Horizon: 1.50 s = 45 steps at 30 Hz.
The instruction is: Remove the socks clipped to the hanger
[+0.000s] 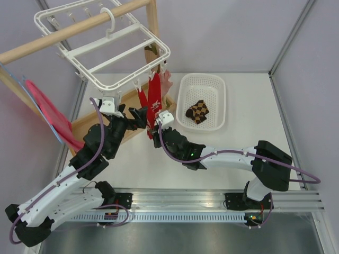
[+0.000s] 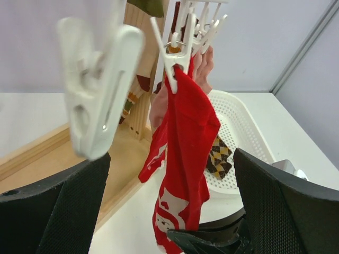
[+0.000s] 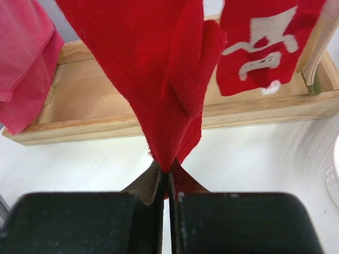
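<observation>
Your right gripper [image 3: 165, 200] clamped on red sock [image 3: 153, 79] bottom; left gripper [image 2: 169, 206] wide apart, empty. Hanger [image 1: 106, 47]: two red socks, one pink sock [image 1: 168, 79]. Basket [image 1: 185, 87]: one checkered sock [image 1: 197, 111].

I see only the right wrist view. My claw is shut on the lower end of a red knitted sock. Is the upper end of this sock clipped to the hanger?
Observer: Yes. In the left wrist view a small white plastic clip of the large white plastic drying hanger pinches the top of the red knitted sock.
Operator: Where is the left claw?
Observer: The left claw is open beside that sock and holds nothing.
Operator: Is any sock already in a basket?
Observer: One brown-and-cream checkered sock lies in the white mesh plastic basket.
</observation>
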{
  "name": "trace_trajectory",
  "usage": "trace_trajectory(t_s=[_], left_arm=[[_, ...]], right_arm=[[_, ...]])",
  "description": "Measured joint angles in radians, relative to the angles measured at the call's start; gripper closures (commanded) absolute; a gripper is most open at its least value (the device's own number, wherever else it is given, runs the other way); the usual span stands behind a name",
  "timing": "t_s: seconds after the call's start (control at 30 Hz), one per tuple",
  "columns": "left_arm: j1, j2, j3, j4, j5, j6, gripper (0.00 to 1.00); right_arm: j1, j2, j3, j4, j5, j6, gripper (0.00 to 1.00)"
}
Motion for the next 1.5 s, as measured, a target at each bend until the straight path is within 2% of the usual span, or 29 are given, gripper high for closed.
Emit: trace_trajectory(t_s=[0.3,0.83,1.1,1.37,1.5], left_arm=[[-0.037,0.138,0.102,-0.002,-0.089,0.051,0.00],[-0.023,0.204,0.202,0.044,-0.189,0.109,0.00],[0.134,0.193,0.203,0.025,-0.103,0.065,0.02],[0.153,0.189,0.203,0.026,0.029,0.048,0.03],[0.190,0.195,0.203,0.026,0.089,0.045,0.07]], right_arm=[[0.000,0.000,-0.005,-0.001,-0.007,0.001,0.99],[0.003,-0.084,-0.095,0.006,-0.021,0.011,0.99],[0.021,-0.125,-0.104,0.008,-0.022,0.011,0.99],[0.032,-0.128,-0.104,0.009,-0.022,0.011,0.99],[0.038,-0.128,-0.104,0.009,-0.022,0.011,0.99]])
